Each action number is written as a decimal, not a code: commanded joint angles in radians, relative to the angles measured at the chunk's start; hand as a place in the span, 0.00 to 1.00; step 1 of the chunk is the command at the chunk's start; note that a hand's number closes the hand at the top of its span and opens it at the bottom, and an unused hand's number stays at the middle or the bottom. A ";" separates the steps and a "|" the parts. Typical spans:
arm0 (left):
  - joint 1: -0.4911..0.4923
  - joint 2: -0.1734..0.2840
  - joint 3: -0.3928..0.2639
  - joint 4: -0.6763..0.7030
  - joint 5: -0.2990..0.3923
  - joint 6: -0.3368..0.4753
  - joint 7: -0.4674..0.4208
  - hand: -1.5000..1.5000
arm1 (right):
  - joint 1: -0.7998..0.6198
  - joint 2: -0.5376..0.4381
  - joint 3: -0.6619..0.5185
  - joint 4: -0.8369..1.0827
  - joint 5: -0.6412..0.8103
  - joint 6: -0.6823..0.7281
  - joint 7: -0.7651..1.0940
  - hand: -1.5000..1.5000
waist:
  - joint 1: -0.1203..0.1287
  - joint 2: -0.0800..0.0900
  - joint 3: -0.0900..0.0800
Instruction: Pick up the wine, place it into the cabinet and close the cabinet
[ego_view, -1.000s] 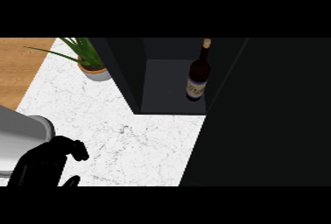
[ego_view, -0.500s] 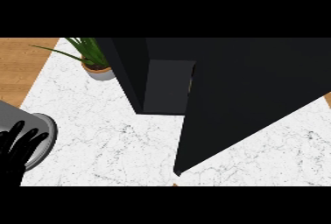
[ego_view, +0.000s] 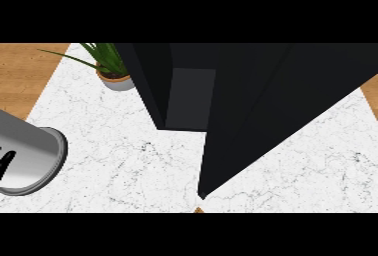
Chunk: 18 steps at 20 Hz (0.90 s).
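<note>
You have only a sliver of your left hand (ego_view: 6, 161) to go on: a few black fingers at the far left edge of the head view, showing in front of a grey rounded object. Too little of them shows to tell whether they are spread or curled, so treat that hand's state as unknown. Your right hand is nowhere in view.

Off to the right of that left hand, well apart from it, stands the black cabinet (ego_view: 221, 85). Its door (ego_view: 273, 120) hangs over the white marble worktop (ego_view: 125, 150), its lower corner pointing down toward the near edge, and it covers most of the opening. Only a narrow grey strip of the cabinet's inside (ego_view: 190, 97) shows beside the door's edge. You cannot see the wine anywhere; if it is inside, the door hides it.

Above and to the right of the hand, just beside the cabinet's left wall, sits a potted plant (ego_view: 111, 70) with long green leaves.
</note>
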 joint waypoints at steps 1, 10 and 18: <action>0.043 0.034 0.044 0.059 0.002 -0.089 -0.026 0.00 | -0.139 0.138 0.067 0.147 0.073 -0.152 -0.032 1.00 | 0.008 -0.001 -0.002; 0.099 0.061 0.107 0.080 0.018 -0.192 -0.030 0.00 | -0.382 0.139 -0.146 0.394 -0.003 -0.239 -0.068 1.00 | 0.032 0.013 0.001; 0.114 0.078 0.191 0.161 0.036 -0.308 0.009 0.00 | -0.624 0.144 -0.347 0.743 -0.234 -0.148 -0.241 1.00 | 0.026 0.023 0.004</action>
